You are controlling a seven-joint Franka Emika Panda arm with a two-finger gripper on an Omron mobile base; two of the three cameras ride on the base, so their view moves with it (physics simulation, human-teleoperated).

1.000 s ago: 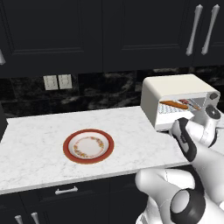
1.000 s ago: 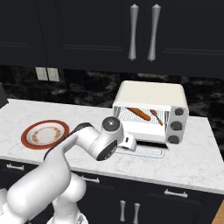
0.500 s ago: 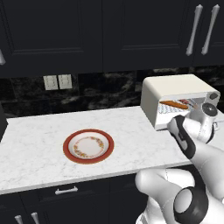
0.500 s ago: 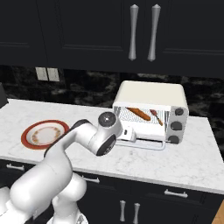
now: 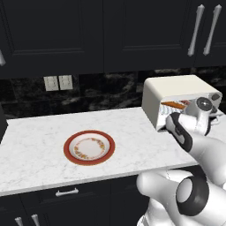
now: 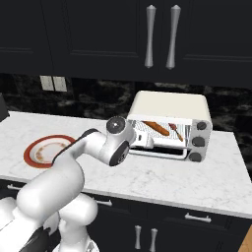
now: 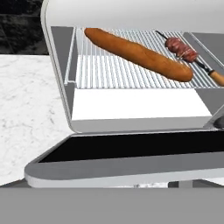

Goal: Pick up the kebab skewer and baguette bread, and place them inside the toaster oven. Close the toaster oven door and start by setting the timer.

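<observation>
A: Item one?
B: Baguette bread (image 7: 140, 54), lying diagonally on the wire rack (image 7: 131, 70) inside the toaster oven (image 6: 170, 106). Kebab skewer (image 7: 183, 50) just beside it, toward the rack's right end.

A: Toaster oven door (image 7: 131, 153)?
B: Partly raised, in front of the cavity.

A: Gripper (image 6: 147, 140)?
B: Jaws spread wide, holding nothing, near the door's left end.

A: Surroundings?
B: Marble counter (image 5: 39, 141); red-rimmed plate (image 5: 89, 147) well apart to the left; dark cabinets (image 6: 98, 34) above.
</observation>
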